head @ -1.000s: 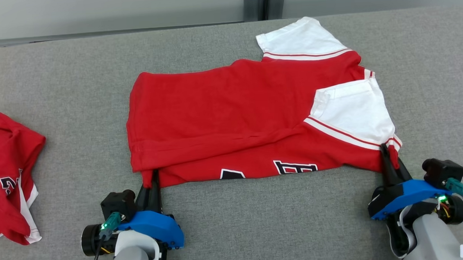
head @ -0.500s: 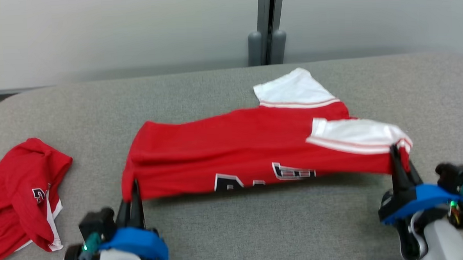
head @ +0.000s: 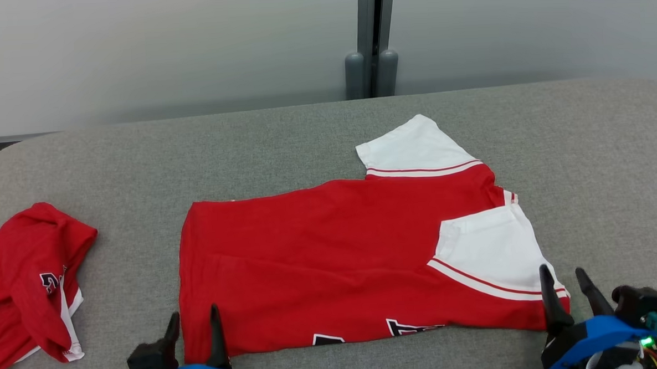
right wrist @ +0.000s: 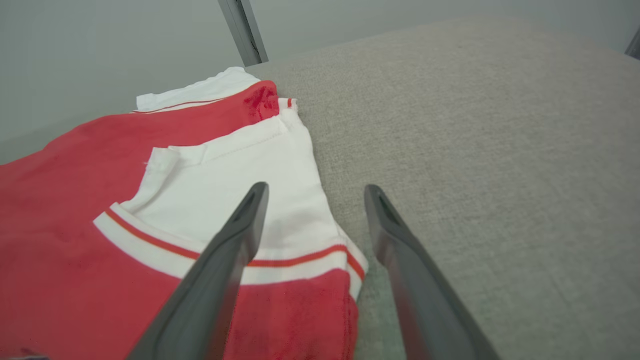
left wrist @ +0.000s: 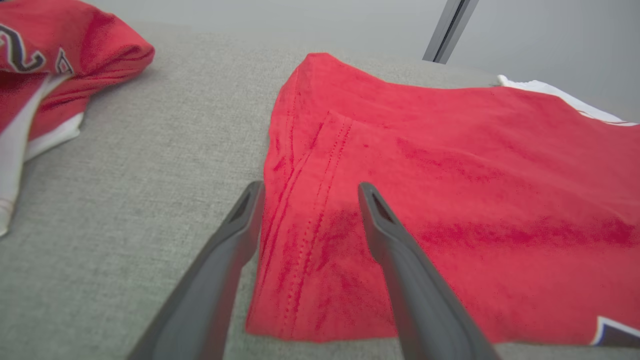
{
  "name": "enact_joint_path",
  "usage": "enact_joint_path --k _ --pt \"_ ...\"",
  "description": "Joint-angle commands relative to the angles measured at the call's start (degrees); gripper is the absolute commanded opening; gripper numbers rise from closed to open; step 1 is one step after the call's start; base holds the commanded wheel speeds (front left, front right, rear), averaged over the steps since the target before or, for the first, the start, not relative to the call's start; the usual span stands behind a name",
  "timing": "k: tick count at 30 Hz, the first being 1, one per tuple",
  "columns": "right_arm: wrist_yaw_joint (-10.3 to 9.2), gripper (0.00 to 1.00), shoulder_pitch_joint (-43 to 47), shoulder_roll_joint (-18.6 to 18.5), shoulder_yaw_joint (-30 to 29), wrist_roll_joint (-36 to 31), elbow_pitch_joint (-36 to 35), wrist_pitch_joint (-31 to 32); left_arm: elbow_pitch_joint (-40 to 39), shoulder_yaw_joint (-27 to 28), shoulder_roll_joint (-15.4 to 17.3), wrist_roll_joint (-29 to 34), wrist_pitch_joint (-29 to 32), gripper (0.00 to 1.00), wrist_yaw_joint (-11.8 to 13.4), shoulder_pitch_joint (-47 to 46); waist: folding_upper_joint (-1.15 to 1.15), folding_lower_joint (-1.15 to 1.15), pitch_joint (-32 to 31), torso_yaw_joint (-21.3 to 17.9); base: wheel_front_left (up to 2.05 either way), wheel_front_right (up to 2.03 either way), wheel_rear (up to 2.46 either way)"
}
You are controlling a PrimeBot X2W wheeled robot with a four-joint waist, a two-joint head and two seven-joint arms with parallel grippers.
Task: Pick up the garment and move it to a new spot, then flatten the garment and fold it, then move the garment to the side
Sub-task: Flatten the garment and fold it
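Parted pincer (left wrist: pixel 310 187), red garment (left wrist: pixel 450 165) flat, grey surface (left wrist: pixel 150 150)

Setting: robotics lab or test room — worktable (head: pixel 304 141) covered in grey cloth, plain pale wall panels (head: pixel 162 47) joined by a dark metal post (head: pixel 376 21), right gripper (head: pixel 560 268) with bare wiring.

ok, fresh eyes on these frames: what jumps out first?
A red jersey with white sleeves lies folded in the middle of the grey table. The left gripper and right gripper stand open at its two near corners, holding nothing. A second red jersey lies crumpled at the far left.
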Motion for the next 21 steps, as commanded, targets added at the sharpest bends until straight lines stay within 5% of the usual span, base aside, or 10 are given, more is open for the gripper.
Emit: enact_joint_path --k 1,6,14,21 --pt "-0.02 1.0 -1.7 -0.3 -0.5 -0.9 -1.2 0.0 -1.5 0.9 0.1 1.5 0.0 1.0 0.4 -1.8 0.0 0.01 0.8 0.2 0.0 0.0 0.0" --pt "-0.02 1.0 -5.5 -0.4 -1.1 -3.2 -3.6 0.0 -2.2 2.6 0.9 5.1 0.0 1.0 -0.8 -8.1 0.0 0.01 4.1 0.2 0.0 0.0 0.0" --pt "-0.02 1.0 -12.5 -1.9 2.7 -3.9 -4.8 0.0 10.7 2.5 3.0 5.8 0.3 1.0 -4.2 -24.2 0.0 0.01 10.1 -0.9 0.0 0.0 0.0" --pt "-0.02 1.0 -15.5 -3.1 5.3 -2.9 -5.3 0.0 21.3 3.0 4.4 5.7 0.6 1.0 -3.3 -33.1 0.0 0.01 13.0 -1.8 0.0 0.0 0.0"
